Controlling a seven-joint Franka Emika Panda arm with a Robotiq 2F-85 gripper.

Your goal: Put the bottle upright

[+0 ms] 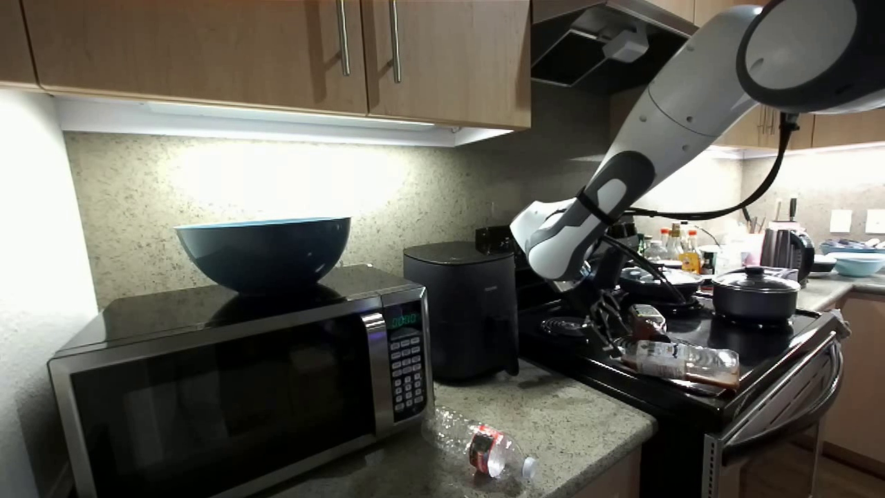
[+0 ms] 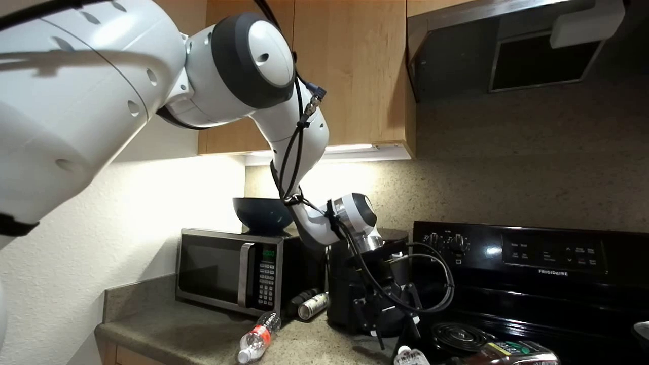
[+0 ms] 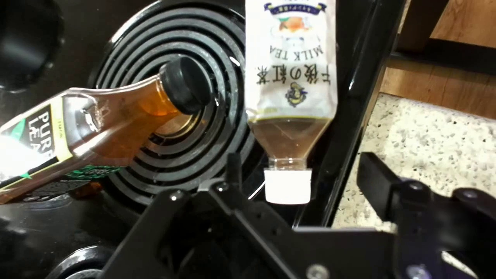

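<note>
The bottle (image 3: 292, 77), slim with a white cap, a pale milk tea label and brown liquid, lies on its side on the black stove. In an exterior view the bottle (image 1: 681, 363) has its base away from my gripper (image 1: 603, 337) and its cap end close to the fingers, which partly hide it. Another exterior view shows only the cap end of the bottle (image 2: 411, 356) at the lower edge. My gripper (image 3: 302, 170) is open, with the white cap seen between its fingers and a gap on either side. How high the fingertips stand above the cap I cannot tell.
A tea bottle with a black cap (image 3: 89, 124) lies beside it, across a coil burner (image 3: 201, 31). A lidded pot (image 1: 756, 297) stands farther along the stove. On the counter are an air fryer (image 1: 460, 311), a microwave (image 1: 228, 408) and a lying red-banded clear bottle (image 1: 487, 449).
</note>
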